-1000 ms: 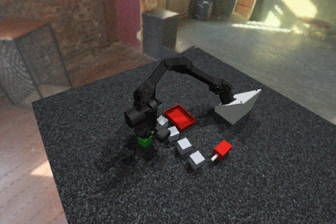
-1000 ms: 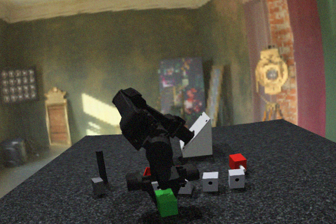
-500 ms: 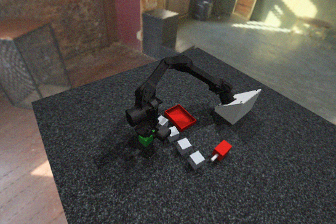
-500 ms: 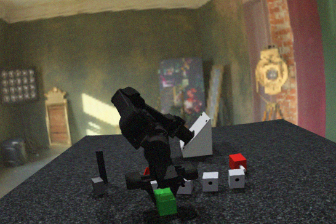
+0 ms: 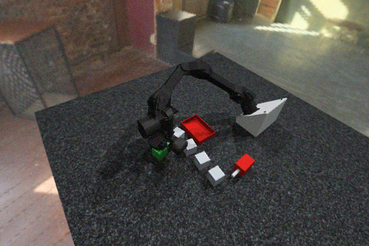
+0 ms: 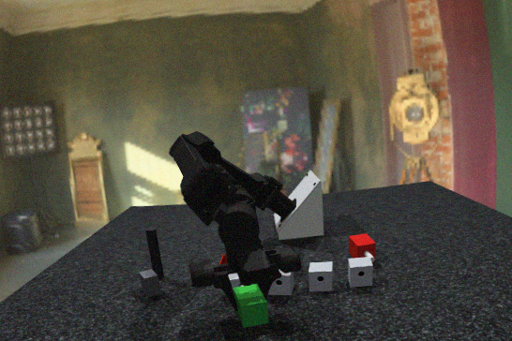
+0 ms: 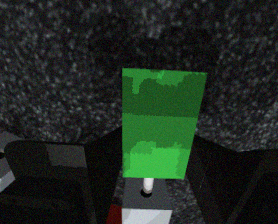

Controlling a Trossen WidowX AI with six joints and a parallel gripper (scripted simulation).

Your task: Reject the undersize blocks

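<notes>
- Behind the dark speckled tabletop [image 5: 128, 197] [image 6: 422, 230] stand a brick strip and a green wall; the table's far corner, in the top view, lies beyond my arm.
- My fingers [image 5: 167, 146] [image 6: 247, 281] are closed on the gauge [image 5: 160, 151] [image 6: 253, 305] [image 7: 155, 125], its green grip between them. It is the thing nearest the tabletop's left edge in the top view.
- Its pin [image 7: 148, 184] points at the end block [image 5: 178, 132] [image 6: 234, 279] [image 7: 146, 217], the one of the row farthest from the near edge in the top view. I judge that I am testing this bore.
- In the wrist view the pin's tip overlaps the hole; whether it has entered, I cannot tell.
- I should get pin and bore on one line, at one height and square to the face, before pushing. A tilt could jam a good hole and make it pass for undersize.
- Then a slow, straight, light push: full depth means good; a firm stop at the mouth, once well lined up, means undersize. Too hard a push would shove the block or twist my grip.
- The tray [image 5: 197, 128] [image 6: 223, 260] [image 7: 114, 216] lies just beside the row, on the side towards the far corner, so my wrist must keep off its rim.
- The red gauge [image 5: 244, 163] [image 6: 362, 245], out towards the right edge, I would leave alone.
</notes>
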